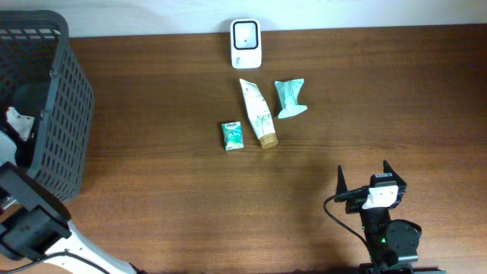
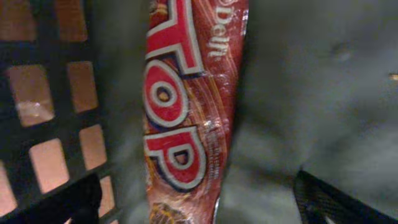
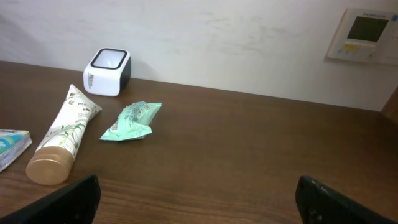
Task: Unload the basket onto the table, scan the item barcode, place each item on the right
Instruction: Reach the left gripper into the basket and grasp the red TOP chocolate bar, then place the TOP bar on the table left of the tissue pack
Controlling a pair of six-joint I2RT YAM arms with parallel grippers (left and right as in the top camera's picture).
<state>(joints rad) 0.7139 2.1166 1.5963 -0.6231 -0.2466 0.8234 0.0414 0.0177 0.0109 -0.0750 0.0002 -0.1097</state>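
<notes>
Basket (image 1: pixel 72 114) interior: hovering with left fingers (image 2: pixel 62 202) spread either side of red snack packet (image 2: pixel 186 112), holding right fingers (image 3: pixel 62 199) spread outside basket.

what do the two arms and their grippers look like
Both arms are black and blocky. The right gripper has two black pointed fingers, a white block behind them and a black cable looping beside it. The left arm joins a white link lower down.
</notes>
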